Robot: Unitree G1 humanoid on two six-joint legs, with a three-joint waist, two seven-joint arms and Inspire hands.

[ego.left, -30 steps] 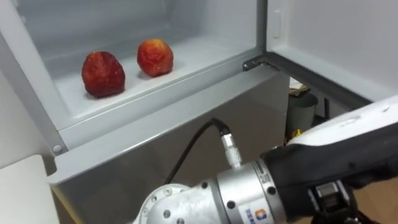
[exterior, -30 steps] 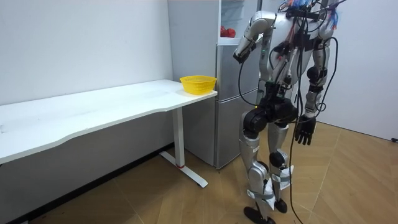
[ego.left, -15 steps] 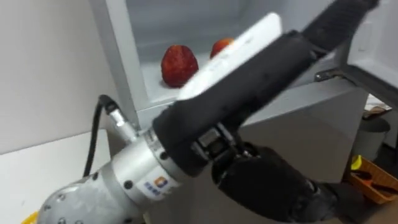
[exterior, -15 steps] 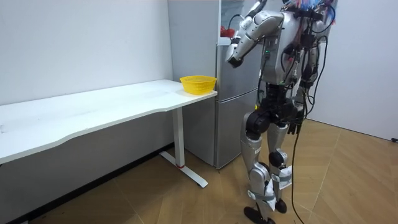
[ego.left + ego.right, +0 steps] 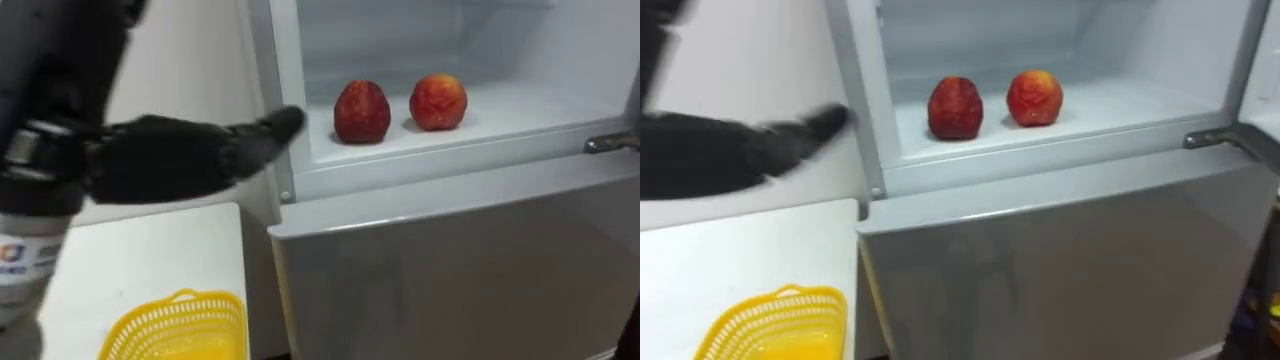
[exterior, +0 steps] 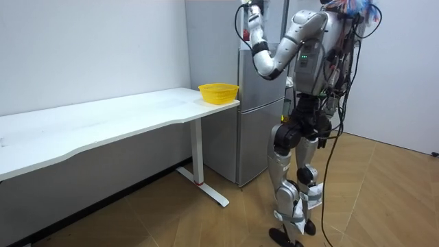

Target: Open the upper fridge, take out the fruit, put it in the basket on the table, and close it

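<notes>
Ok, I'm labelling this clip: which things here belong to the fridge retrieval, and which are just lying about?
Job: left red fruit, right red fruit, upper fridge shelf, open left hand.
Lying about: yellow basket, white table, lower fridge door.

On fridge shelf [image 5: 520,108], left fruit [image 5: 362,112] beside right fruit [image 5: 437,101]; basket [image 5: 175,325] on table [image 5: 150,250] leftward.

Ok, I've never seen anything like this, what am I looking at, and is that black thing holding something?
That is a humanoid robot standing at an open fridge. The room view comes from a camera off in the room; the two eye views come from its head. The black thing is its left hand, fingers straight, holding nothing, up beside the upper compartment. On the shelf inside lie a darker red fruit and a lighter red fruit. A yellow basket sits on the white table.
</notes>
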